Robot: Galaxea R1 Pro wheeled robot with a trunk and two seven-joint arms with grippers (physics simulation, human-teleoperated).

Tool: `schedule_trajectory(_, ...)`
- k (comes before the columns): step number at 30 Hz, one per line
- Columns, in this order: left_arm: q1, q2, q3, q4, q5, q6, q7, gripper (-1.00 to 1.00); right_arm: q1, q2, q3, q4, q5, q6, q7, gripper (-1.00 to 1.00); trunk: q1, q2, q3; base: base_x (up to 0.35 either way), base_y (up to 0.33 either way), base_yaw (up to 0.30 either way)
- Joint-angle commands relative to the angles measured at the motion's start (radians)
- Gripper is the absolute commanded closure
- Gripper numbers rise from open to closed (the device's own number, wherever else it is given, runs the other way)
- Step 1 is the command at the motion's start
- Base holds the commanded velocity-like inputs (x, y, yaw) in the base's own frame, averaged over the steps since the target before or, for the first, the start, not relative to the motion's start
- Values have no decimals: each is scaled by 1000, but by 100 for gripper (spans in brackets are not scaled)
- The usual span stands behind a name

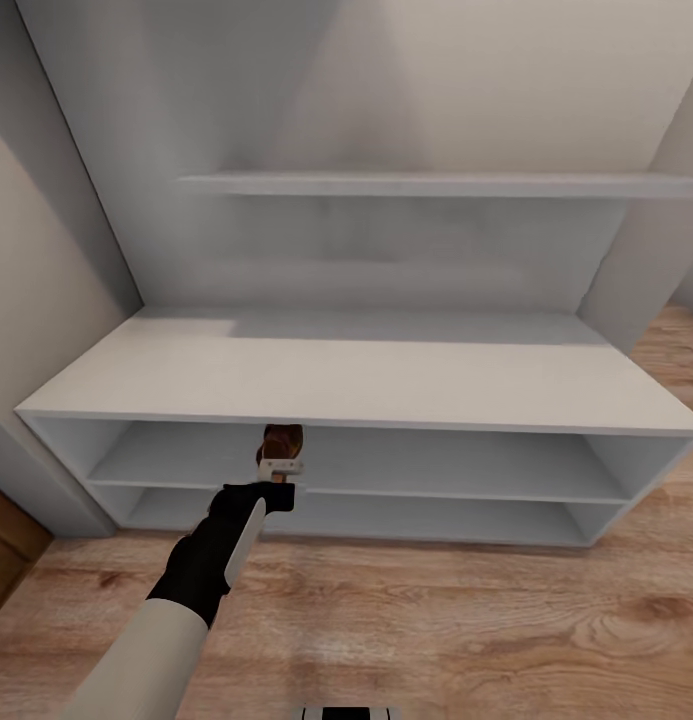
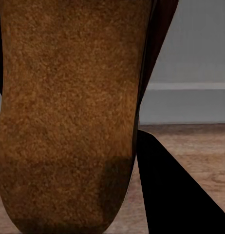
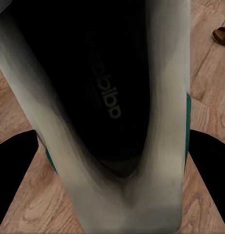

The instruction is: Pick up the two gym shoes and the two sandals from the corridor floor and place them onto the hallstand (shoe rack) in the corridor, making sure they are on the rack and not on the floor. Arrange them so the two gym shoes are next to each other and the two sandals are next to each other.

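Head view, left gripper (image 1: 279, 470) clamped on a brown sandal (image 1: 282, 440) at the front edge of the smooth white shoe rack (image 1: 366, 385), grainy tan sole in left wrist view, right gripper (image 3: 112, 161) closed around a white sneaker (image 3: 161, 161) with green stripe above the wood-plank floor (image 3: 210, 97), second sandal (image 3: 221, 35) lying there.

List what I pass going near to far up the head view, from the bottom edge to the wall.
Light brown wood-plank floor → left gripper holding a brown leather sandal → white shoe rack's open lower shelves → its broad white bench top → thin upper shelf.
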Motion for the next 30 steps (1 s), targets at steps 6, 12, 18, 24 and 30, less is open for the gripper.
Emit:
schedule_trajectory(6, -1, 0, -3, -1, 6, 5, 6, 100, -1, 0, -2, -1, 11, 4, 9, 100, 0, 0, -1, 286, 0, 0)
schedule_trajectory(12, -1, 0, -3, -1, 6, 5, 6, 100, -1, 0, -1, -1, 11, 4, 9, 100, 0, 0, -1, 45, 0, 0)
schedule_trajectory(18, -1, 0, -1, -1, 6, 5, 6, 100, -1, 0, -1, -1, 11, 4, 9, 100, 0, 0, -1, 105, 0, 0)
schedule_trajectory(24, 0, 0, -2, -1, 6, 5, 6, 100, -1, 0, -1, -1, 11, 4, 9, 100, 0, 0, -1, 189, 0, 0)
schedule_trajectory(30, -1, 0, -2, -1, 6, 5, 6, 100, -1, 0, 0, -1, 11, 4, 8, 100, 0, 0, -1, 20, 0, 0)
